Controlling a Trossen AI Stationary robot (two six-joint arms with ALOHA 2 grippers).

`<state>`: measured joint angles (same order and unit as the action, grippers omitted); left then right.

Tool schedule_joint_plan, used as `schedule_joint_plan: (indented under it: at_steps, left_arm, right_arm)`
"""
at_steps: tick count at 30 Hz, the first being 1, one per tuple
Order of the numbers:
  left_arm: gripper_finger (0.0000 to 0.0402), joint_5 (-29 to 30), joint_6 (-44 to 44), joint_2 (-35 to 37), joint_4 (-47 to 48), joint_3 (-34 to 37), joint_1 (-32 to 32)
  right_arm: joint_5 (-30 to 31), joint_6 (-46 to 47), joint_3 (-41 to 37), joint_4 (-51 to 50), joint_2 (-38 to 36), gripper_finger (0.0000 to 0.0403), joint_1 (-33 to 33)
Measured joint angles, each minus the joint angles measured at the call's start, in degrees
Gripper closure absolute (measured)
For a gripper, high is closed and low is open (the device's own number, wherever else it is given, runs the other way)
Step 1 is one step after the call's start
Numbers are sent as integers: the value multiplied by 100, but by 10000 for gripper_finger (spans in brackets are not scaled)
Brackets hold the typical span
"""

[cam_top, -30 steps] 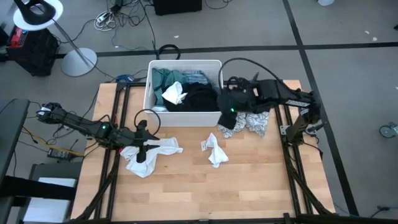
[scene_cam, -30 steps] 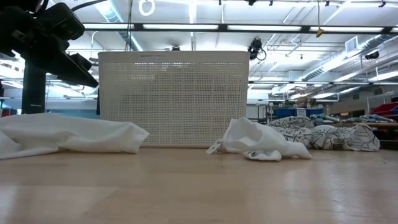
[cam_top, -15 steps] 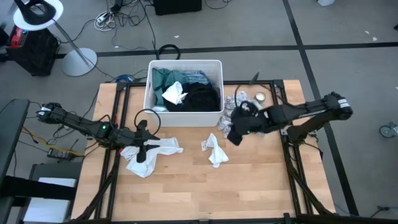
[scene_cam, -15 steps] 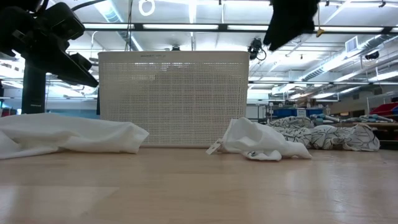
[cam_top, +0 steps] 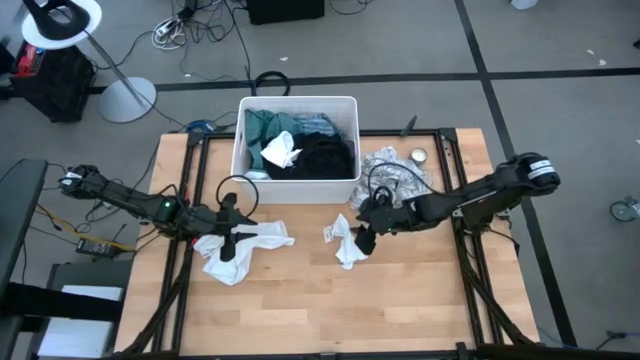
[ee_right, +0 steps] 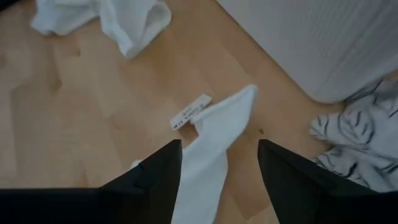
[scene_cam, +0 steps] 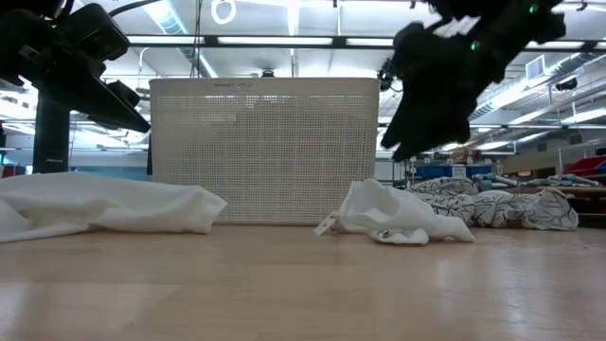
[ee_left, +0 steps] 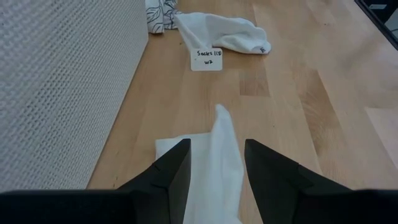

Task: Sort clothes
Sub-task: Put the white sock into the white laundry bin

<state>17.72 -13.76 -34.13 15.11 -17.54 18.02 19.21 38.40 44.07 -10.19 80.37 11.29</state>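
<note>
Your right gripper [cam_top: 362, 240] hangs above the table [cam_top: 300, 310], directly over the small white garment [cam_top: 346, 243] that lies near the table's middle. Its fingers [ee_right: 155, 177] stand apart with the white cloth showing between them in the right wrist view; nothing is grasped, and in the low view the gripper sits clear above the fabric. A paper tag [ee_right: 191, 111] lies on the wood at the edge of that garment.

Your left gripper [cam_top: 228, 248] hangs still, well above the larger white garment [cam_top: 258, 240] at the near left of the table. Its fingers [ee_left: 166, 174] are spread, with a fold of white cloth running up between them. The pads do not press the cloth; it appears released.

The white tub [cam_top: 345, 105] stands at the far edge of the table, centred. Inside it you have a teal garment [cam_top: 265, 125], a blue-striped one [cam_top: 318, 123], a black one [cam_top: 325, 155] and a crumpled white piece [cam_top: 280, 152].

The white-grey patterned garment [cam_top: 395, 170] lies on the table just right of the tub, touching its wall as far as the low view shows. A small round object [cam_top: 419, 156] sits beside it on the far right; its nature cannot be determined.
</note>
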Motion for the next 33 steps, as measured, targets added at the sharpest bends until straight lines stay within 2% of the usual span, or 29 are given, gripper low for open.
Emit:
schedule_joint_plan:
  at_steps: [9,15,17,19,21,24,25,29,33]
  left_arm:
    - [245,2,1,0,-1,0,-1]
    - [245,4,2,-2,1,0,-1]
    - [245,4,0,-2,2,0,-2]
    - [245,4,1,-2,0,0,0]
    - [245,4,0,-2,-6,0,0]
    - [245,4,2,-2,-2,0,-1]
    - [245,4,1,-2,-7,0,0]
    - [245,7,2,-2,-6,0,0]
    - [245,39,2,0,-7,0,-2]
  right_arm:
    - [3,-137,-108,895,1033,149,-4]
    - [-170,-149,-111,1718,1784,145,-35]
    - [-315,-149,-111,2027,1960,162,-76]
    - [-501,-150,-111,2290,2069,197,-128]
    - [-664,-153,-111,2435,2092,253,-166]
    - [-703,-288,-108,2521,1995,359,-184]
    - [-703,-441,-77,2530,1934,380,-186]
    - [-775,-967,374,2472,1750,386,-186]
    - [-851,-1626,1347,1488,1712,395,-200]
